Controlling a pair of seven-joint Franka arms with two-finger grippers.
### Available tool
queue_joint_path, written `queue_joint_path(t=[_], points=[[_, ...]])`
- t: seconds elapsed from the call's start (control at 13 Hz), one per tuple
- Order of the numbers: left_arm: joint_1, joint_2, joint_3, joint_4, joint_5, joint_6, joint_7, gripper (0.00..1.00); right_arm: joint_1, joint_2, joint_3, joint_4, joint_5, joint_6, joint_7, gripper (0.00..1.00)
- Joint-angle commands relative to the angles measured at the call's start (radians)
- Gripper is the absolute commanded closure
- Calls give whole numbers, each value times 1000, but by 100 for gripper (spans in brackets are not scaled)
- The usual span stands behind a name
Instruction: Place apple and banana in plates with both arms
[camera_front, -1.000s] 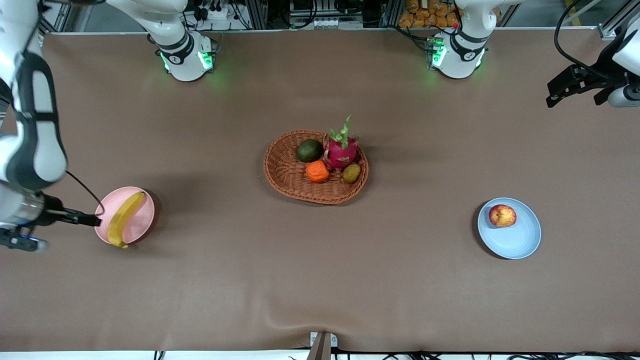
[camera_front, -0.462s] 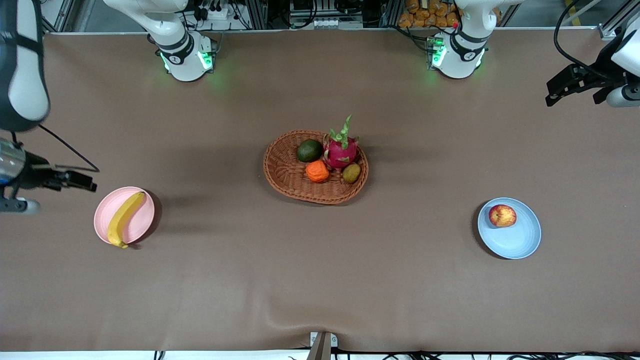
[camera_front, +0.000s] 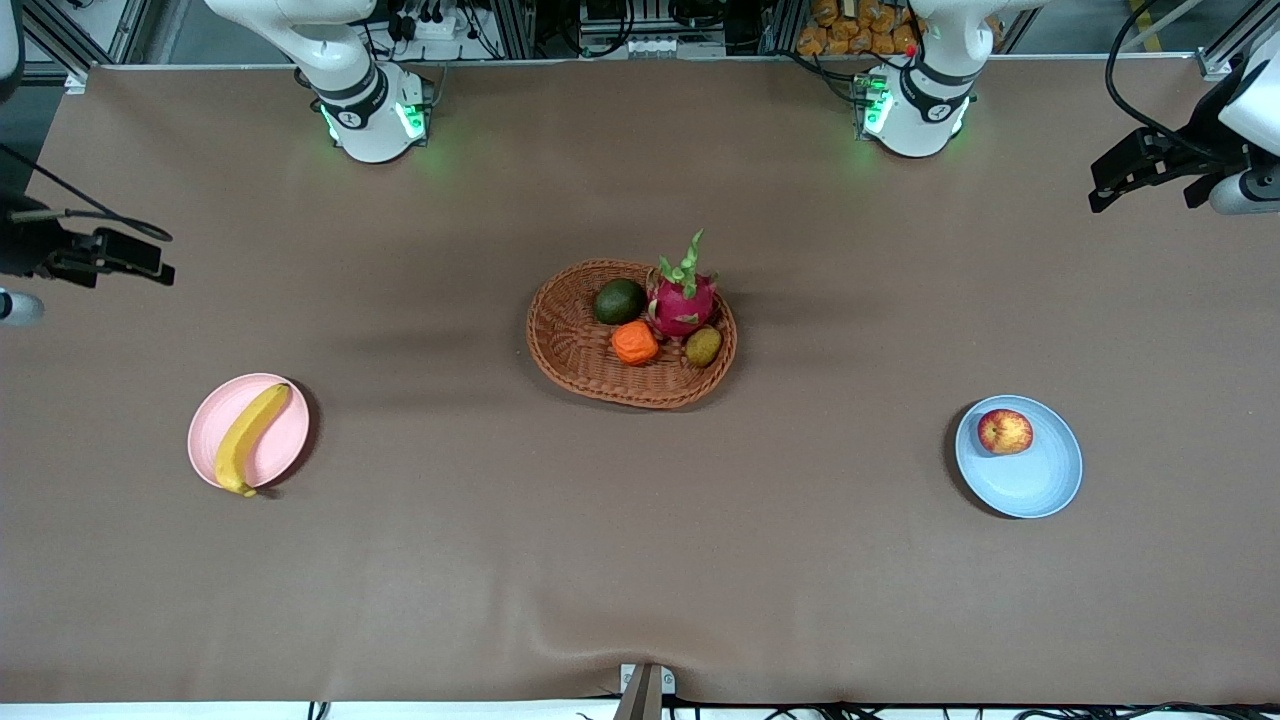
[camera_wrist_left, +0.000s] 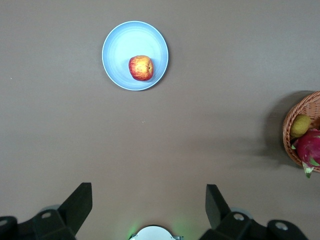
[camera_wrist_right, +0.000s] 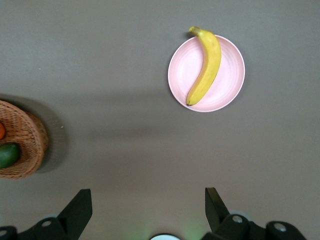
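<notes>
Brown surface (camera_front: 640, 560), front view: banana (camera_front: 247, 437) on the pink plate (camera_front: 290, 450), apple (camera_front: 1005, 431) on the blue plate (camera_front: 1040, 480); basket (camera_front: 580, 350) between them. Both placements look complete. Left wrist view: left hand (camera_wrist_left: 146, 210) wide open, empty, high over bare surface. Right wrist view: right hand (camera_wrist_right: 146, 210) likewise open and empty. Retreat is best made upward, clear of plates.

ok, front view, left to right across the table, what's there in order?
right pincer → pink plate with banana → basket of fruit → blue plate with apple → left pincer
</notes>
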Motion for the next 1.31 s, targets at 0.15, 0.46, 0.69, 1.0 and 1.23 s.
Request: queue_joint_path(t=[0.15, 0.46, 0.69, 1.0, 1.23], points=[[10, -12, -7, 4, -13, -16, 6, 0, 9, -40, -15, 42, -20, -81, 29, 0], [10, -3, -2, 30, -13, -14, 19, 0, 31, -56, -1, 46, -104, -92, 21, 0], [10, 4, -1, 45, -17, -14, 35, 0, 38, -56, -10, 46, -97, -57, 36, 0], [10, 4, -1, 52, -19, -22, 33, 0, 31, -56, -9, 48, -91, -25, 47, 0], [12, 2, 1, 52, -19, -36, 35, 0, 28, -55, -9, 46, -91, -23, 56, 0]])
